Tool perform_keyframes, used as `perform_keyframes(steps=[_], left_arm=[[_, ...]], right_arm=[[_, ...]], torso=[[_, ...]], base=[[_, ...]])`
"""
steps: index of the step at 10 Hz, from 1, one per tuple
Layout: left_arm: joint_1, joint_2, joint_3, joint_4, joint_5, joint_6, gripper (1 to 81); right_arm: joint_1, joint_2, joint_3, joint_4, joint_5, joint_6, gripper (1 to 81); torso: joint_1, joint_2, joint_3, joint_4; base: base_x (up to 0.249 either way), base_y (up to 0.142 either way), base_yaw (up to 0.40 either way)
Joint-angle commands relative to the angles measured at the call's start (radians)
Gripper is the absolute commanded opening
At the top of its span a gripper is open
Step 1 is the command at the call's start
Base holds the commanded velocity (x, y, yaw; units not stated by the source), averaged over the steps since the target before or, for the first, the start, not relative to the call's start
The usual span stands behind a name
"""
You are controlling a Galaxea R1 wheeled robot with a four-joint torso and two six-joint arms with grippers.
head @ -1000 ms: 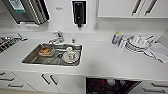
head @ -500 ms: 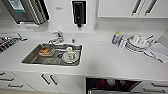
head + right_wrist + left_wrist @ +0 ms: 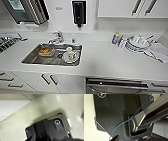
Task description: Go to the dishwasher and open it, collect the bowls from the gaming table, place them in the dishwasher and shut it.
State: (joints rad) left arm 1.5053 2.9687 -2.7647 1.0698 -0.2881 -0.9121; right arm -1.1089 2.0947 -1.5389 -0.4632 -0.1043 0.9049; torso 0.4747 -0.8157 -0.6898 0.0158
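Note:
The dishwasher [image 3: 117, 87] sits under the white counter at the lower right of the head view. It has a steel front with a dark strip along its top. Whether its door is ajar I cannot tell. The bowls and the gaming table are out of view. The left wrist view looks along the robot's dark plate and grey jointed bar, with a thin blue wire across them. In the right wrist view the dark plate lies against a pale cream surface.
A steel sink [image 3: 32, 58] holds an orange item [image 3: 46, 51] and a white cup on a plate [image 3: 69, 56]. Behind the sink is the faucet [image 3: 57, 37]. Stacked white dishes [image 3: 137, 43] and a small bottle [image 3: 115, 38] stand at the right. White bar-handled cabinet doors [image 3: 50, 80] are below the sink.

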Motion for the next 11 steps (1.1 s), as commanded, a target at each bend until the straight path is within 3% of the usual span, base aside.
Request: perform_keyframes(steps=[1,3,5,7,11], left_arm=[[0.0,-0.011,-0.004,0.01,0.04,0.006,81.1],[0.0,-0.005,-0.004,-0.001,0.04,0.004,81.1],[-0.001,0.001,-0.004,-0.011,0.04,0.002,81.1],[-0.004,0.003,-0.004,-0.013,0.038,0.004,81.1],[-0.015,0.013,-0.007,-0.013,0.113,0.001,81.1]], right_arm=[[-0.088,0.042,-0.124,-0.083,-0.02,-0.018,81.1],[-0.18,0.17,-0.232,-0.15,0.018,-0.026,81.1],[-0.263,0.292,-0.395,-0.193,0.167,-0.027,81.1],[-0.317,0.377,-0.518,-0.207,0.239,-0.027,81.1],[-0.362,0.573,-0.765,-0.225,0.308,-0.027,81.1]], torso=[[0.0,0.0,0.0,0.0],[0.0,0.0,0.0,0.0],[0.0,0.0,0.0,0.0],[0.0,0.0,0.0,0.0],[0.0,0.0,0.0,0.0]], base=[[0.0,0.0,0.0],[0.0,0.0,0.0],[0.0,0.0,0.0],[0.0,0.0,0.0],[0.0,0.0,0.0]])
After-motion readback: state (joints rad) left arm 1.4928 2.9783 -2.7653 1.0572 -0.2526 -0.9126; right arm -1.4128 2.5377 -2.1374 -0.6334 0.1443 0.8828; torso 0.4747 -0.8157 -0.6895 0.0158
